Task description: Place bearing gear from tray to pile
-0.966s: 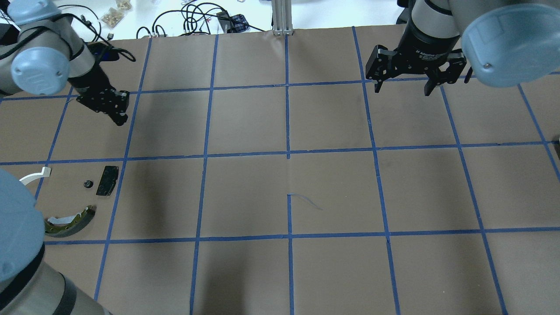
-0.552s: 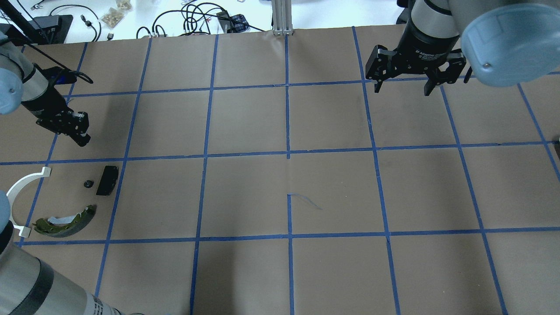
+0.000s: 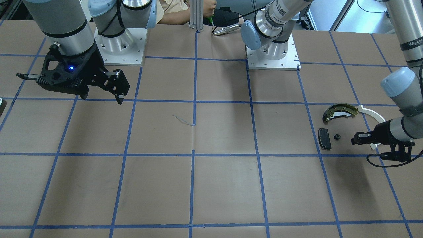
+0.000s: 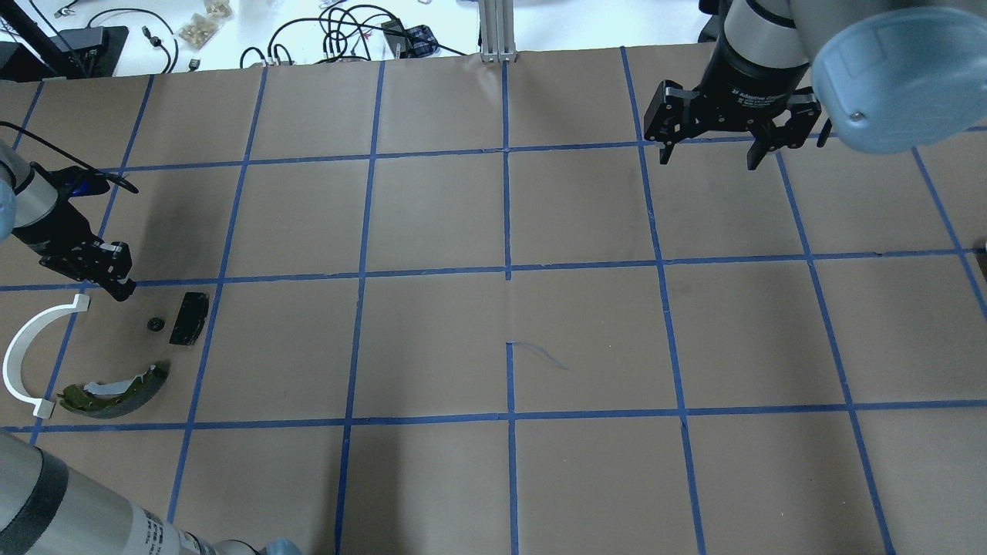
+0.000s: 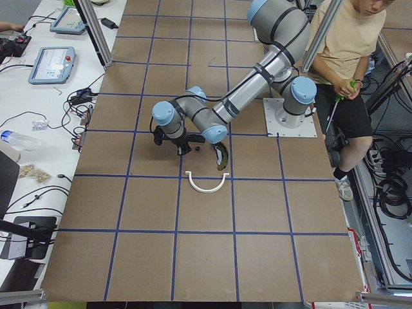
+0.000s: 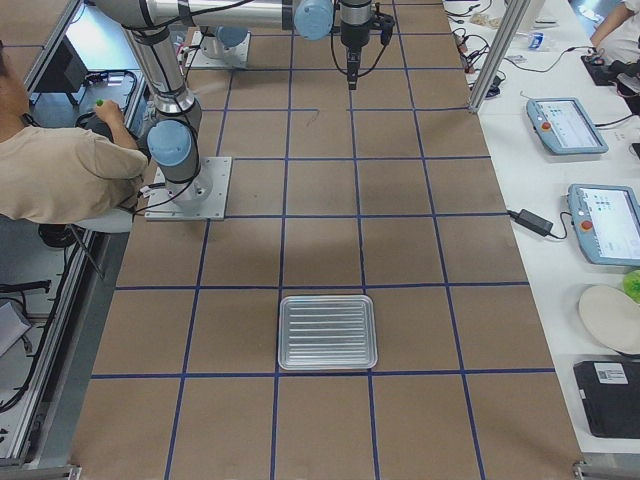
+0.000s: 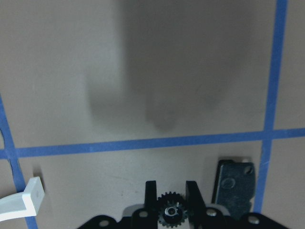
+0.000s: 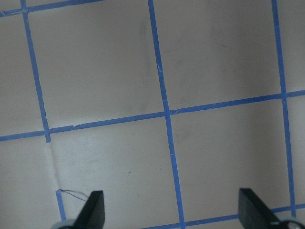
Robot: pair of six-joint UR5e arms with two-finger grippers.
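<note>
The bearing gear [image 4: 156,324] is small, black and toothed. It lies on the paper in the pile, between the black pad [image 4: 189,317], the olive-gold brake shoe [image 4: 116,393] and the white arc [image 4: 23,351]. My left gripper [image 4: 122,289] hovers at the pile's far left corner with its fingers nearly together. In the left wrist view the gear [image 7: 170,213] shows in the narrow slit between the fingers [image 7: 151,195]. I cannot tell whether they touch it. My right gripper [image 4: 709,160] is open and empty, far to the right.
The ribbed metal tray [image 6: 327,300] lies empty at the table's right end. Cables and small items lie beyond the table's far edge [image 4: 347,38]. A person [image 5: 347,45] sits behind the robot bases.
My left gripper has swung left and toward the robot, from the far grid square down to the pile's edge. The gear, the pile and my right arm have not moved.
</note>
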